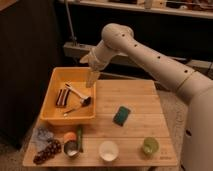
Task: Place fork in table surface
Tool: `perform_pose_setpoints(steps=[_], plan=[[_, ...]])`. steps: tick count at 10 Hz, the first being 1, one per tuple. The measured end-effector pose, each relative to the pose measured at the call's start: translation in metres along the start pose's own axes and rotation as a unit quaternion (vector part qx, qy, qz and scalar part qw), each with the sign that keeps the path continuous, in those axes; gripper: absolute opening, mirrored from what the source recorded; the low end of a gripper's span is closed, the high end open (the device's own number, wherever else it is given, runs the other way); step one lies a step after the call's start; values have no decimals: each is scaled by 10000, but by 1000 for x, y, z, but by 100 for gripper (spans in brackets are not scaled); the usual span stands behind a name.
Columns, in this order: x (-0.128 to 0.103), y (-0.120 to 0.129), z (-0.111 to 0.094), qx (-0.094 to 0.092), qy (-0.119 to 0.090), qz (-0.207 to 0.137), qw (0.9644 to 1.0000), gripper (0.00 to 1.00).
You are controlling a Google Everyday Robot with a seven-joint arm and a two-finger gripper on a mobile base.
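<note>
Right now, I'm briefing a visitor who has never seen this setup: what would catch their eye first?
The big white robot arm reaches in from the right, its gripper hanging open over the right rear corner of the bright yellow plastic bin at the left of the light wooden table surface. Inside the bin lies the slim silvery fork, and a dark green sponge sits mid-table.

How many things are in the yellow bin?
3: fork near the front, white-handled utensil in the middle, dark striped item at left. Open gripper hangs over the bin's right edge; none look hidden.
</note>
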Motion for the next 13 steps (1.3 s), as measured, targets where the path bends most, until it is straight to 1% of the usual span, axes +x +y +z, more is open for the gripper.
perform_pose_setpoints(steps=[1, 2, 3, 4, 5, 6, 7, 8, 10, 11, 13], plan=[[-12, 4, 3, -173, 59, -51, 9998, 80], [-19, 8, 10, -306, 76, -47, 9995, 80], [-19, 11, 16, -396, 75, 4, 9992, 80], [-12, 17, 29, -536, 74, 111, 9985, 80], [-5, 24, 46, -637, 65, 176, 9978, 80], [1, 30, 63, -705, 54, 225, 9972, 80], [15, 42, 88, -785, 72, 305, 9964, 80], [22, 49, 102, -830, 92, 341, 9959, 80], [38, 69, 147, -978, 184, 394, 9943, 80], [48, 80, 167, -1065, 310, 435, 9929, 80], [50, 80, 168, -1058, 323, 444, 9929, 80]])
